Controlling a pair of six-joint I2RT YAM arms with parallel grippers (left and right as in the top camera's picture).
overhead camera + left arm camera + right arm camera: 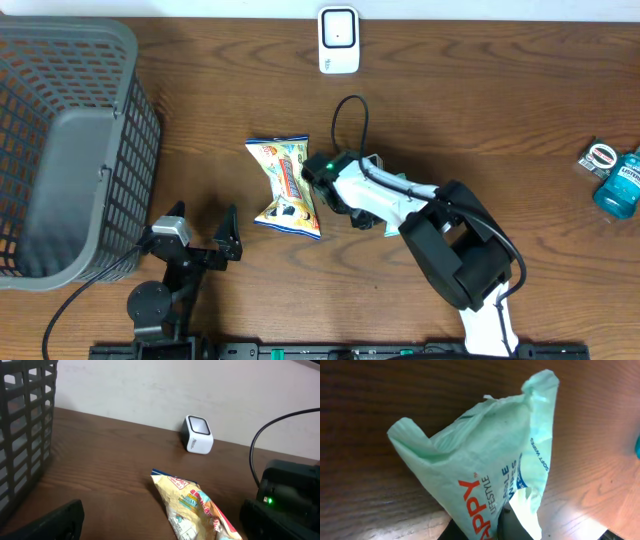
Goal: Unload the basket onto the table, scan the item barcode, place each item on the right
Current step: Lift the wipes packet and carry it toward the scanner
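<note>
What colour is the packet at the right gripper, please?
The packet is pale mint green with orange and blue lettering, best seen from the right wrist.

At seven o'clock the black left gripper (205, 225) has its jaws spread wide. From five o'clock the white-and-black right arm (400, 205) reaches centreward, the right gripper (501, 522) pinching a pale green plastic packet (485, 460).

The tall grey plastic mesh basket (60, 150) walls off the left end of the desk (500, 120). Bare wood lies between the crinkled yellow snack packet (285, 187) and the small white box scanner (339, 40), with a black cable loop (351, 97) rising beside that gap. Broad bare wood runs from the right arm (460, 250) to the blue bottle (618, 185) at the right edge.
</note>
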